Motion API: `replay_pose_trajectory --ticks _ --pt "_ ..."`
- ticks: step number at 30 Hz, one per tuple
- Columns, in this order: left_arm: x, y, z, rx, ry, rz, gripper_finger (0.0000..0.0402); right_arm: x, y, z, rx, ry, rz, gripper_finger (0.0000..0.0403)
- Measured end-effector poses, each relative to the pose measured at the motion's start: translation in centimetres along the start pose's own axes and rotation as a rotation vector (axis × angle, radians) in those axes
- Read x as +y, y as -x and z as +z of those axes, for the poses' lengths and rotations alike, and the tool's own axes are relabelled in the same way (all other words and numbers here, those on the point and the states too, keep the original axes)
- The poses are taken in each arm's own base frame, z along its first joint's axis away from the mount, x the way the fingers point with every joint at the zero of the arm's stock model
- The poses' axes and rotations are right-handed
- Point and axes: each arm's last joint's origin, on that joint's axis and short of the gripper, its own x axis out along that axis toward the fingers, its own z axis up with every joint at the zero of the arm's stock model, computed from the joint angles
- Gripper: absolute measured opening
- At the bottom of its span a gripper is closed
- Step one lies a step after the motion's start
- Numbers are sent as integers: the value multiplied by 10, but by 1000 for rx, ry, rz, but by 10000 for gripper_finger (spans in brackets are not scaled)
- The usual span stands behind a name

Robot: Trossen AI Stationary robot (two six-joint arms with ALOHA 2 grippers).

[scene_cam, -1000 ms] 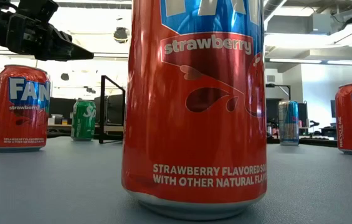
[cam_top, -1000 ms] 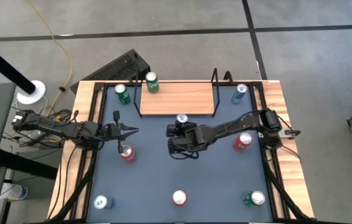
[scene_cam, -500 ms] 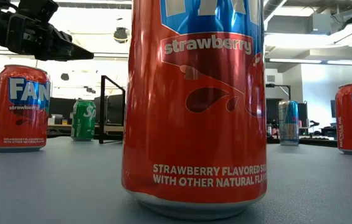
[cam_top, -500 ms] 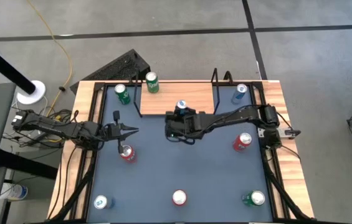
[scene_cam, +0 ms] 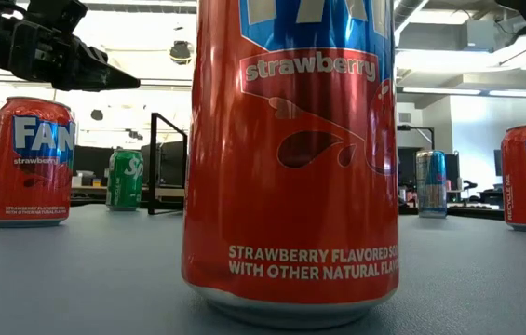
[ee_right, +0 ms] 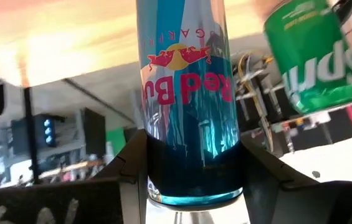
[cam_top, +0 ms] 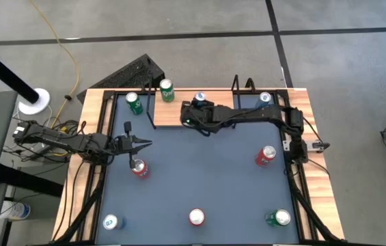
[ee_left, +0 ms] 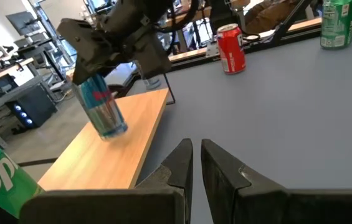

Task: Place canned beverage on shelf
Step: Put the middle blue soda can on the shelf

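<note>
The shelf [cam_top: 193, 109] is a light-wood board with black wire end frames at the table's far edge. A green can [cam_top: 167, 90] stands on its far left corner. My right gripper [cam_top: 198, 109] reaches over the board from the right and is shut on a slim blue can [cam_top: 199, 99], which also shows in the left wrist view [ee_left: 104, 109]. Whether the can's base touches the board, I cannot tell. My left gripper [cam_top: 141, 143] waits shut at the table's left, just beyond a red can [cam_top: 138, 167]. My right gripper pinches the slim blue can between its two fingers [ee_right: 132, 171], one on each side of the round wall [ee_right: 191, 162]. In the left wrist view the fingers sit on the can's upper part [ee_left: 101, 84]. They slant down from the table's right. The can leans slightly over the board.
A green can [cam_top: 133, 102] stands left of the shelf and a blue one [cam_top: 264, 100] right of it. Red cans [cam_top: 266, 155] [cam_top: 197, 217], a pale blue can [cam_top: 111, 222] and a green can [cam_top: 279, 218] dot the grey table. One red can [scene_cam: 290, 158] fills the low view.
My right gripper has swung from the table's middle toward the far edge, carrying the blue can with it. The can, which was over the grey top in front of the shelf, is now over the wooden board.
</note>
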Motion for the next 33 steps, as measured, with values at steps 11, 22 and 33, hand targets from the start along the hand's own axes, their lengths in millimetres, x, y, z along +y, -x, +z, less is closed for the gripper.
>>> replay_pose_trajectory --ticks 11,22,33 --pt "0 0 0 1 0 0 23 -9 -6 1 -44 66 -80 167" --pt "0 0 0 1 0 0 23 -8 -7 1 -56 73 -81 169" --pt "0 0 0 1 -1 0 23 -9 -6 4 -99 56 -101 208"
